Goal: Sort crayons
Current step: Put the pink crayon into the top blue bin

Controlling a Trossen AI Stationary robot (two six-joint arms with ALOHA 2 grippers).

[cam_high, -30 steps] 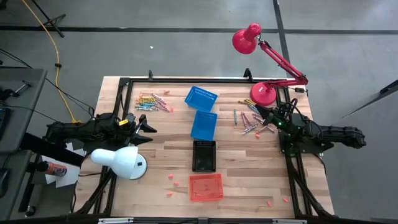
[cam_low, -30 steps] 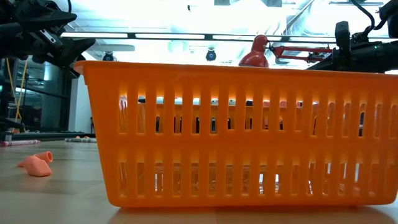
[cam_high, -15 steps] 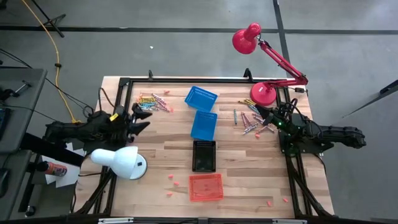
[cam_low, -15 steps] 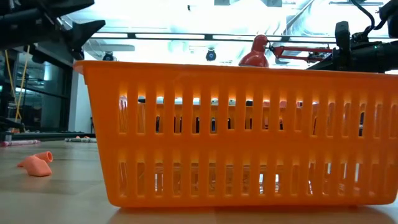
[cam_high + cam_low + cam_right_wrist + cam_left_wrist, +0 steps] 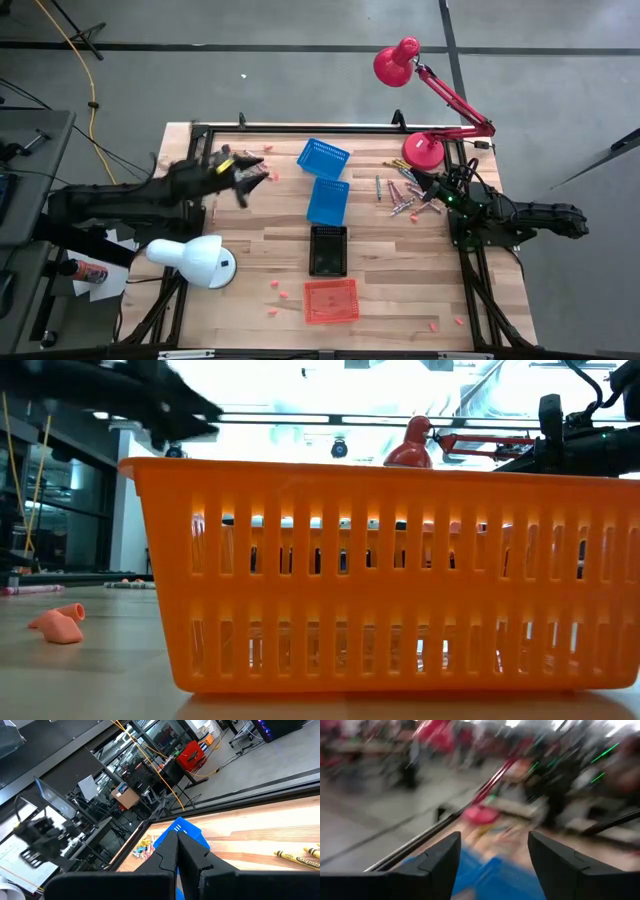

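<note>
Four slotted plastic baskets are being seen in the high view: two blue ones, one (image 5: 324, 158) at upper centre of the frame and one (image 5: 327, 200) just below it, one black one (image 5: 328, 250) lower still, and one orange one (image 5: 331, 300) at lower centre. Two desk lamps are being counted, a red one (image 5: 422, 150) at upper right and a white one (image 5: 190, 260) at lower left. Two clusters of thin mixed-colour crayons are being shown, one (image 5: 240, 163) at upper left and one (image 5: 402, 193) right of centre; the single sticks are too small to be counted. About five small stubby pink bits (image 5: 275, 286) are being counted along the lower part of the frame. Two dark robot arms are being shown, one (image 5: 140, 195) at the left and one (image 5: 515, 213) at the right.
</note>
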